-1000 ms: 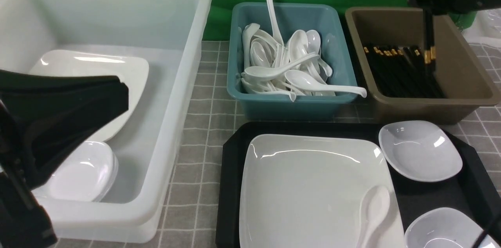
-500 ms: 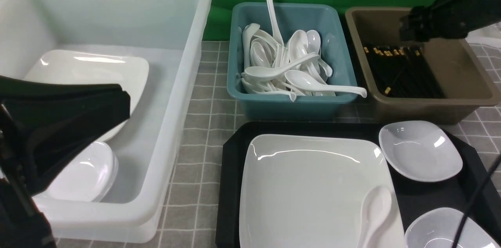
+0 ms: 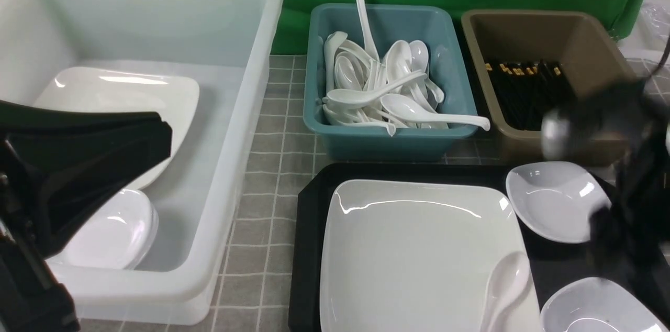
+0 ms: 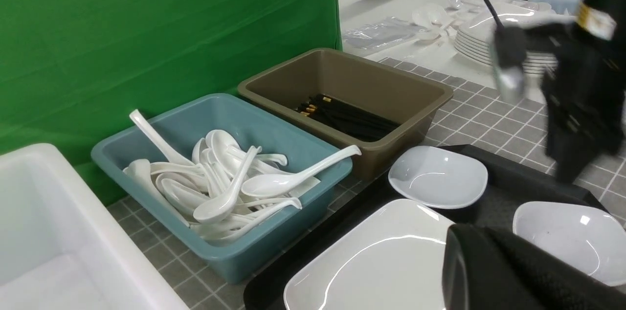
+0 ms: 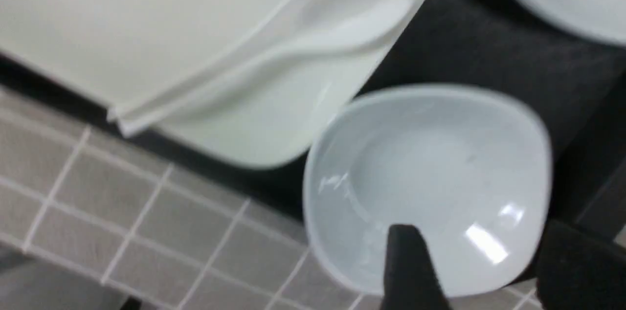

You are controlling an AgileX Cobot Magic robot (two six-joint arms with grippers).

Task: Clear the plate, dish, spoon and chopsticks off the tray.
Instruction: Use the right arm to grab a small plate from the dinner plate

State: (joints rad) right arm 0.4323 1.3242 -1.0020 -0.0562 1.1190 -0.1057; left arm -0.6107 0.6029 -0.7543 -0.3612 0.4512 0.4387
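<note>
The black tray (image 3: pixel 309 248) carries the large white plate (image 3: pixel 413 253), with the spoon (image 3: pixel 505 285) lying on the plate's near right corner. Two small dishes sit on the tray's right side, a far dish (image 3: pixel 555 201) and a near dish (image 3: pixel 586 308). The chopsticks (image 3: pixel 523 91) lie among several others in the brown tub (image 3: pixel 602 54). My right gripper (image 5: pixel 494 271) hangs open and empty just above the near dish (image 5: pixel 420 163); its arm is a dark blur in the front view. My left gripper (image 3: pixel 165 133) is shut and empty, over the white tub's near left.
A big white tub (image 3: pixel 251 112) on the left holds a square plate and small dishes. A teal bin (image 3: pixel 387 143) behind the tray is full of white spoons. Grey tiled tabletop shows between the tubs and the tray. Stacked plates (image 4: pixel 484 41) stand beyond the table.
My right gripper let the chopsticks go into the brown tub, opened, and swung down and nearer, to over the near dish. The left arm stayed put.
</note>
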